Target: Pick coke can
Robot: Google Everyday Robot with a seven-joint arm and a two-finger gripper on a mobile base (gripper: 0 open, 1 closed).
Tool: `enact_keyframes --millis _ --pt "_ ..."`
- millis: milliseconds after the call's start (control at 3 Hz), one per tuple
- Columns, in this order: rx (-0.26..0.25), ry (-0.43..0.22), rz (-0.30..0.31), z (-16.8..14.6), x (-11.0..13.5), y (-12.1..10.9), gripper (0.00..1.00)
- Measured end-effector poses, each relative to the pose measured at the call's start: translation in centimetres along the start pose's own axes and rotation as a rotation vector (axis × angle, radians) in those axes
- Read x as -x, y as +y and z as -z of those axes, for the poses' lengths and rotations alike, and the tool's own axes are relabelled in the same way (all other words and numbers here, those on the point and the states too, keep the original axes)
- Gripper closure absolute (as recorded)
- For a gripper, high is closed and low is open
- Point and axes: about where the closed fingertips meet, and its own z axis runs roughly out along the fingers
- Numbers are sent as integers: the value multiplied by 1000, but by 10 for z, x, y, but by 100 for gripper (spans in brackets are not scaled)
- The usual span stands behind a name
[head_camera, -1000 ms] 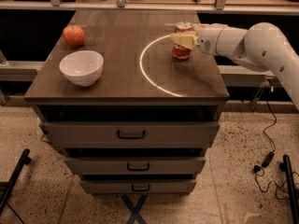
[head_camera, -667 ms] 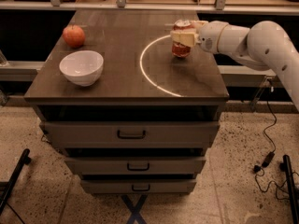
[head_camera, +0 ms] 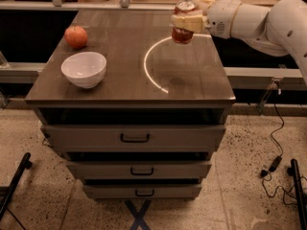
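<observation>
The coke can (head_camera: 183, 33) is a small red can with a silver top, held in the air above the right part of the dark table top (head_camera: 129, 56). My gripper (head_camera: 184, 22) reaches in from the right on the white arm (head_camera: 259, 20) and is shut on the coke can, its pale fingers (head_camera: 188, 23) clamped across the can's upper half. The can hangs upright, clear of the table, above a bright curved line of light on the surface.
A white bowl (head_camera: 84, 69) sits at the front left of the table. A red-orange apple (head_camera: 76, 37) lies behind it at the left. Three drawers (head_camera: 135, 138) are below. Cables lie on the floor at the right.
The gripper has lifted the coke can off the table top and carried it a little upward; the bowl and apple have not moved.
</observation>
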Motion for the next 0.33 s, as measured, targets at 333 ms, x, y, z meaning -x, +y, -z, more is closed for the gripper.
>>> enact_keyframes --millis 333 --pt "16 -3 16 0 4 4 100"
